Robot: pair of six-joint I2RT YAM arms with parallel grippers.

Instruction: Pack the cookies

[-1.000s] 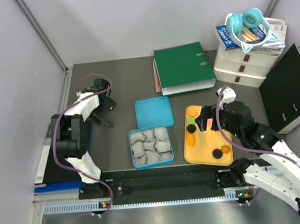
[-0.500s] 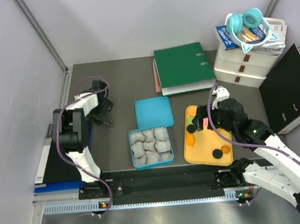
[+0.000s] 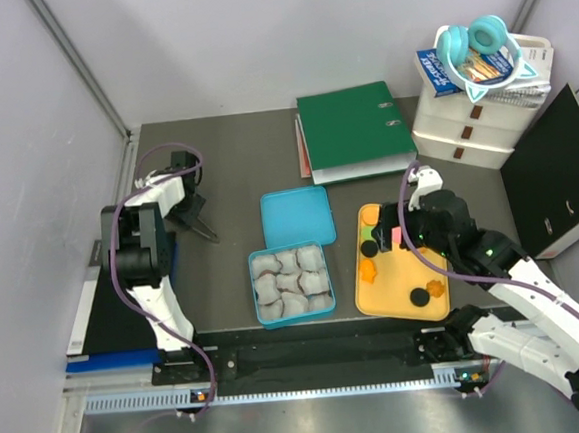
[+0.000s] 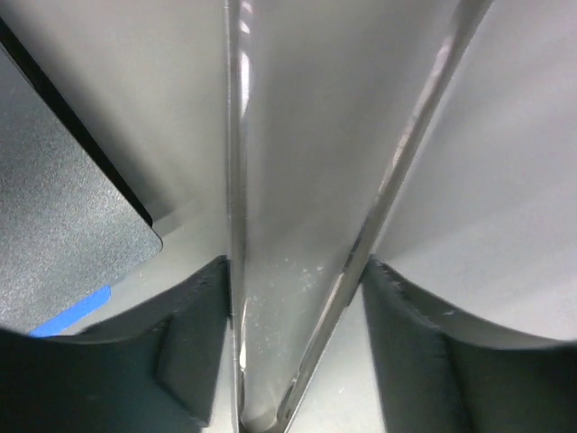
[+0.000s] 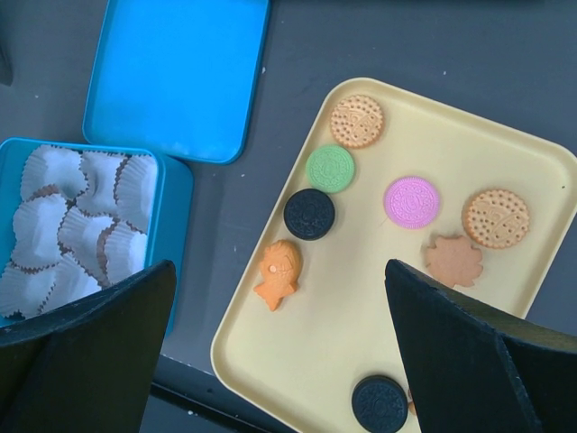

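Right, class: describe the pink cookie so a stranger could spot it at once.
Find the yellow tray right of the blue box. Near its middle, between a green cookie and a tan cookie, lies the pink cookie, the only pink piece.

Top camera overlooks the whole table; right wrist camera, closer, looks down on the shared tray.

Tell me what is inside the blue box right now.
Crinkled white paper liners fill the blue box; the cookies lie outside, on the yellow tray. The liners cover the box floor, so anything beneath them is hidden.
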